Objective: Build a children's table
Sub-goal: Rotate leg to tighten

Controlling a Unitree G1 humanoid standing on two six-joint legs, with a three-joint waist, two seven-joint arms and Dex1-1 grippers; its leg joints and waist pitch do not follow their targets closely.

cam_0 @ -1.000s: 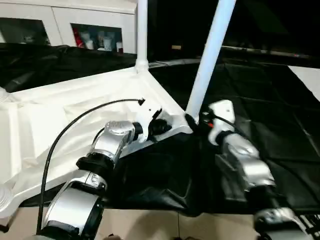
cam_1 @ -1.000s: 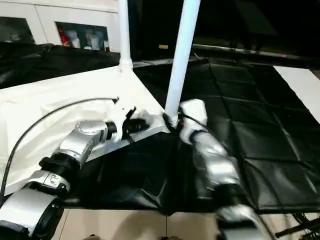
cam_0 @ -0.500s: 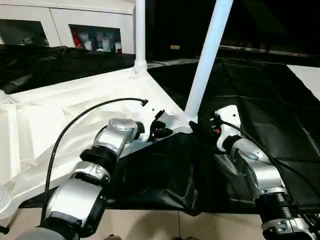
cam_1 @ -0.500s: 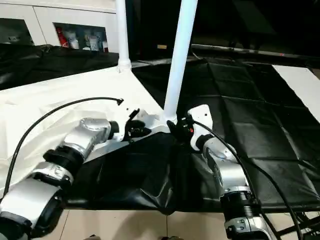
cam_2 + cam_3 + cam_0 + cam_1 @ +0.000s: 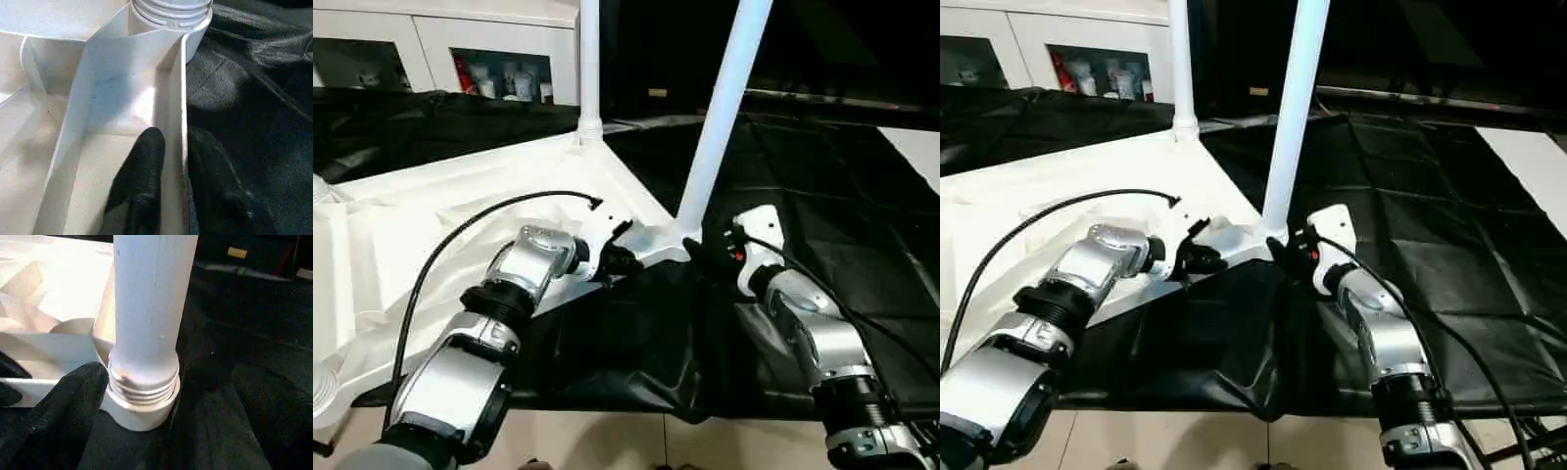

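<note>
The white table top (image 5: pixel 460 196) lies underside up on black cloth. One leg (image 5: pixel 590 59) stands in its far corner socket. A second leg (image 5: pixel 720 117) stands, leaning slightly, in the near right corner socket (image 5: pixel 142 404), threads showing at its base. My left gripper (image 5: pixel 612 257) is shut on the top's rim wall (image 5: pixel 182 98) just short of that corner, one finger (image 5: pixel 142 181) inside and one outside. My right gripper (image 5: pixel 697 251) is open, with its fingers (image 5: pixel 68 401) on either side of the leg's base.
A white glass-door cabinet (image 5: pixel 499 59) stands at the back left. Black cloth (image 5: pixel 822 176) covers the floor to the right, with a white sheet (image 5: pixel 920 147) at the far right. A black cable (image 5: pixel 460 245) arcs over my left forearm. Beige floor runs along the near edge.
My right arm has drawn back and lowered a little at the leg's base. The left gripper stays on the rim, shifted slightly along it.
</note>
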